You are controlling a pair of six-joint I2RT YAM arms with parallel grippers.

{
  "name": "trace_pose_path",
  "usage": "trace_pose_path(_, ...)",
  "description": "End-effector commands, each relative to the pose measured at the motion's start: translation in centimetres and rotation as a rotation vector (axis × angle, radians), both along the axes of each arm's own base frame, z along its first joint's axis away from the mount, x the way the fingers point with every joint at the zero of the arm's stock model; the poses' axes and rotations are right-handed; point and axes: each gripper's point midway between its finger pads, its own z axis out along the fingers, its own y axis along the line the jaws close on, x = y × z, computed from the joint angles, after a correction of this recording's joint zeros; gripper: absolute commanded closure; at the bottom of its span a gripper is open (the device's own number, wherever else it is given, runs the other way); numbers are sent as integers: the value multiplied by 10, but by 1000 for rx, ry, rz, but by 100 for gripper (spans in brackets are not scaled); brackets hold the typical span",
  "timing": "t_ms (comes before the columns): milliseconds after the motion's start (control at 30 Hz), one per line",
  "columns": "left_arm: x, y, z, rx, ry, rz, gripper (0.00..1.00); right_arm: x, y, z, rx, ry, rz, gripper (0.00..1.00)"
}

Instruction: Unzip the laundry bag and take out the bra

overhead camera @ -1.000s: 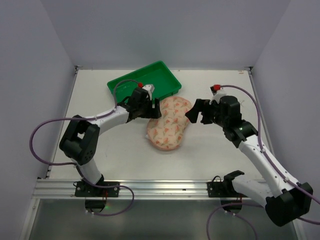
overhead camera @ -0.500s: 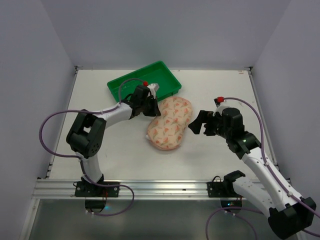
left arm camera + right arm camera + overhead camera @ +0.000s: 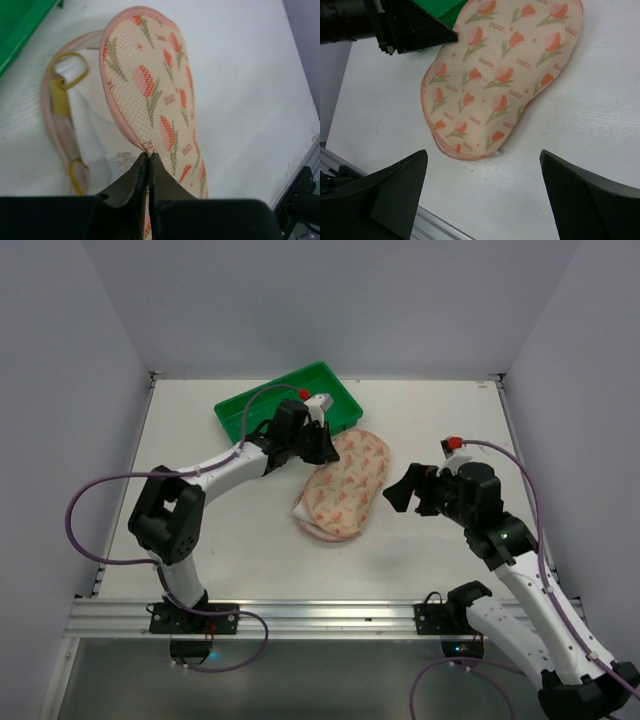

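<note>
- The left tool (image 3: 148, 157), fingers pressed together, pinches the pink-trimmed rim of the laundry bag's (image 3: 150, 80) upper shell and holds it tilted up off the lower half.
- Under that raised shell the bra (image 3: 59, 100) lies inside the bag, with only mustard-yellow straps and white fabric showing.
- The right tool (image 3: 483, 152) hovers with its fingers spread wide and nothing in them. It sits apart from the bag, on the side opposite the left tool.
- The bag rests on the tabletop (image 3: 220, 530), with a green tray (image 3: 300, 395) just beside its far end.
- Step in hand, by the look of it: the zip appears undone along the side the left wrist camera sees, and the bag is being spread open. The bra is not yet out.
- The next move likely calls for the left tool to fold the shell over to the right and let go. The right tool would stay clear of the bag as the left tool opens. Soft fabric may drag the bag along with it.
- The count: two tools, one laundry bag, one bra, one tray.
</note>
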Motion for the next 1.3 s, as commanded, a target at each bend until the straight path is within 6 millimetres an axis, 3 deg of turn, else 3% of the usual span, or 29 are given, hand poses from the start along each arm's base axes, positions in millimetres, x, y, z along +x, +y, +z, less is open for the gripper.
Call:
trace_pose_path(0, -21, -49, 69, -131, -104, -110, 93, -2, -8, 40, 34, -84, -48, 4)
trace_pose_path(133, -58, -103, 87, -166, -125, -211, 89, -9, -22, 64, 50, -160, -110, 4)
trace_pose_path(167, -72, -120, 83, -165, -119, -243, 83, -11, -25, 68, 51, -180, -121, 3)
trace_pose_path(233, -83, -135, 80, -164, -115, -263, 77, -16, -38, 86, 49, -246, -166, 2)
trace_pose_path(333, -105, -162, 75, -161, -107, -310, 61, -28, -60, 112, 57, -346, -250, 1)
trace_pose_path(367, -118, -177, 70, -157, -105, -341, 49, -32, -66, 119, 62, -376, -272, 1)
trace_pose_path(433, -130, -189, 68, -147, -114, -366, 37, -39, -79, 132, 73, -433, -324, 1)
trace_pose_path(467, -139, -199, 66, -140, -123, -381, 25, -46, -91, 141, 82, -471, -379, 1)
trace_pose_path(500, -141, -203, 66, -130, -135, -387, 19, -49, -97, 145, 87, -492, -402, 1)
trace_pose_path(633, -135, -197, 69, -87, -160, -332, 4, -61, -114, 154, 95, -552, -467, 1)
trace_pose_path(667, -125, -189, 80, -69, -204, -275, 2, -63, -116, 155, 95, -559, -470, 1)
trace_pose_path(733, -117, -174, 82, -22, -245, -226, 0, -63, -116, 149, 86, -549, -471, 1)
trace_pose_path(767, -107, -163, 96, -10, -289, -164, 0, -62, -115, 146, 85, -542, -470, 1)
trace_pose_path(833, -104, -148, 96, 18, -302, -126, 0, -61, -113, 141, 86, -530, -463, 1)
trace_pose_path(867, -99, -136, 107, 17, -321, -84, 0, -61, -112, 139, 89, -524, -461, 1)
trace_pose_path(1000, -100, -110, 104, 31, -299, -57, 0, -58, -110, 132, 94, -504, -459, 1)
trace_pose_path(1133, -130, -125, 115, -98, -285, -209, 0, -54, -109, 125, 76, -486, -459, 1)
trace_pose_path(1267, -161, -163, 93, -169, -134, -341, 0, -53, -110, 123, 76, -482, -469, 1)
